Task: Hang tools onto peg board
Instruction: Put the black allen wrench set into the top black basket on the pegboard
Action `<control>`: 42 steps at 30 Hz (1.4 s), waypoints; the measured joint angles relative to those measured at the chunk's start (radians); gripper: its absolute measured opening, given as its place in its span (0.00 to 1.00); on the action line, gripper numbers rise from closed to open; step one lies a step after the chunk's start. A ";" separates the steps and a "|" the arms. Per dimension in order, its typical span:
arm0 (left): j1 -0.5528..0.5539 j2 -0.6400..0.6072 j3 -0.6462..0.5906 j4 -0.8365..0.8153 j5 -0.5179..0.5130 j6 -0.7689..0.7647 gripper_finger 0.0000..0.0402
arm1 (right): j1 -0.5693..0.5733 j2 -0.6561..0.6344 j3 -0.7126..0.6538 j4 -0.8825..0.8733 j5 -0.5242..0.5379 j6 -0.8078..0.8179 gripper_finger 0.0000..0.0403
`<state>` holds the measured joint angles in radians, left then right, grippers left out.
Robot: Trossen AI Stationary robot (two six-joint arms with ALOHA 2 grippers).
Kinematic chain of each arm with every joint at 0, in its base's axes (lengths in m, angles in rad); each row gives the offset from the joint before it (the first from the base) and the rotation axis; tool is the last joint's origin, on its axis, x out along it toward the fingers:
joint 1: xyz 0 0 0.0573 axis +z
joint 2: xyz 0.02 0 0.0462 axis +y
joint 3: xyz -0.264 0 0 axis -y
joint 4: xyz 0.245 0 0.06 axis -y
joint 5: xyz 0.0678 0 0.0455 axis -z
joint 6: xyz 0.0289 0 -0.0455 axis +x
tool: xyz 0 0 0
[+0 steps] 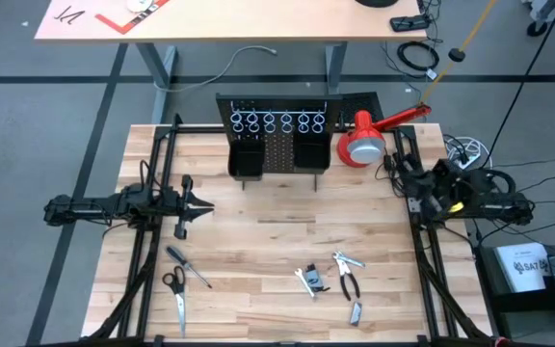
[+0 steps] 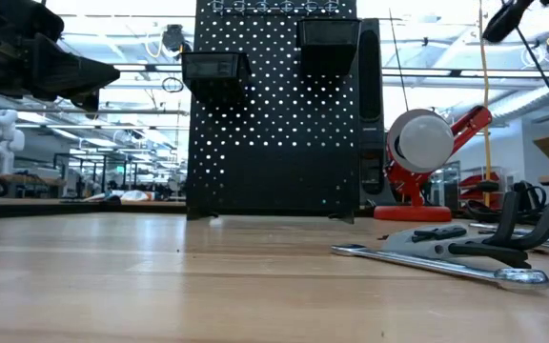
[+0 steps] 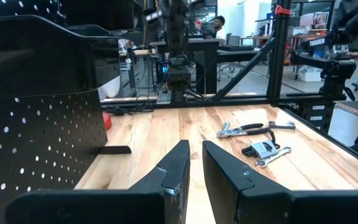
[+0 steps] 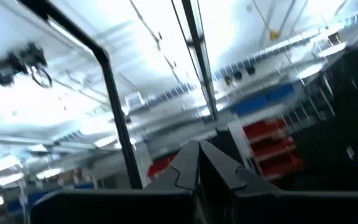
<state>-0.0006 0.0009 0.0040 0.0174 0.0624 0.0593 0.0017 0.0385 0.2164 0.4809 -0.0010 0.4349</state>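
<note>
High view: tools well apart from left hand

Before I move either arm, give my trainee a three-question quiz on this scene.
1. True or false: a tool already hangs on the black perforated peg board.
2. Which lies nearest the left gripper: A) thin screwdriver, B) black-handled pliers, C) silver wrench?
3. What stands right of the board?

Key: 1 false. 2 A. 3 the red-and-white lamp.
</note>
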 joint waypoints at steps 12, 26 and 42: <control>0.000 0.000 0.000 0.048 0.000 -0.001 0.14 | 0.000 0.305 0.206 -0.230 0.016 -0.020 0.03; 0.000 0.002 0.000 0.231 -0.013 -0.209 0.14 | 0.000 0.593 0.217 -0.270 -0.063 0.085 0.03; 0.000 0.047 0.000 0.111 0.008 -0.182 0.04 | 0.130 0.885 0.217 -0.688 -0.206 0.274 0.03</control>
<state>-0.0006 0.0479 0.0040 0.1288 0.0703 -0.1230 0.1321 0.9239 0.4332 -0.2074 -0.2070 0.7085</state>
